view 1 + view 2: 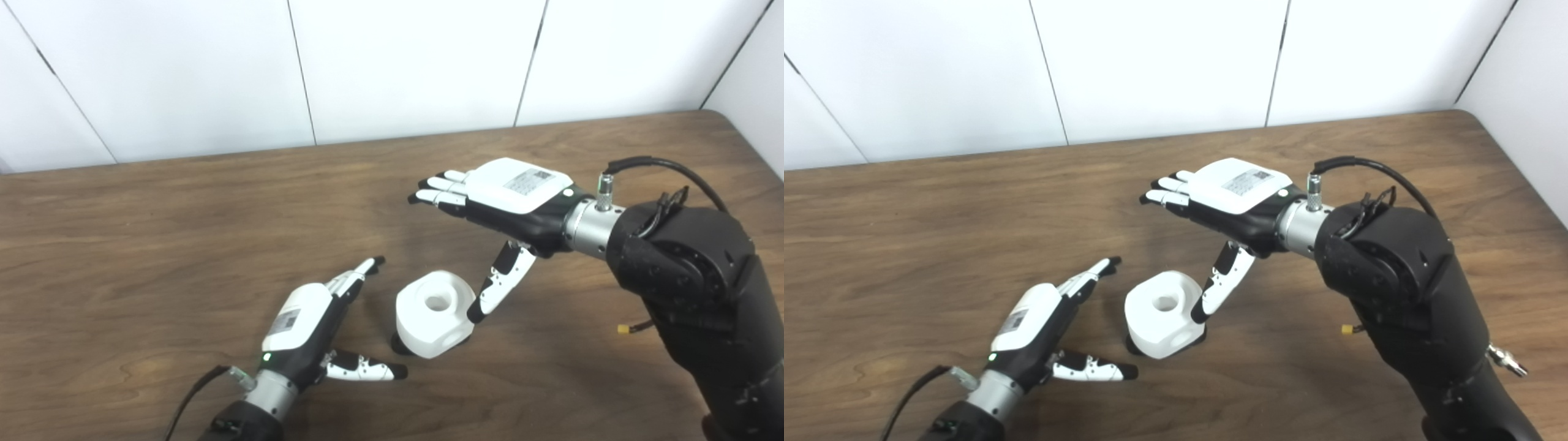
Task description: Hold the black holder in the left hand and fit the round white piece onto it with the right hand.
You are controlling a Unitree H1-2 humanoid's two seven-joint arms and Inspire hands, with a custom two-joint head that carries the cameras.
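The round white piece (435, 313), a chunky block with a hole in its top and one in its side, stands on the wooden table (153, 233). A sliver of black, probably the holder (401, 346), shows under its lower left edge. My left hand (315, 327) lies open on the table just left of the piece, thumb stretched toward it, not touching. My right hand (502, 205) hovers open above and right of the piece, palm down, fingers pointing left. Its thumb hangs down beside the piece's right side.
White wall panels (416, 61) rise behind the table's far edge. The table's right edge (753, 141) runs along another white wall. My bulky black right forearm (698, 294) fills the lower right.
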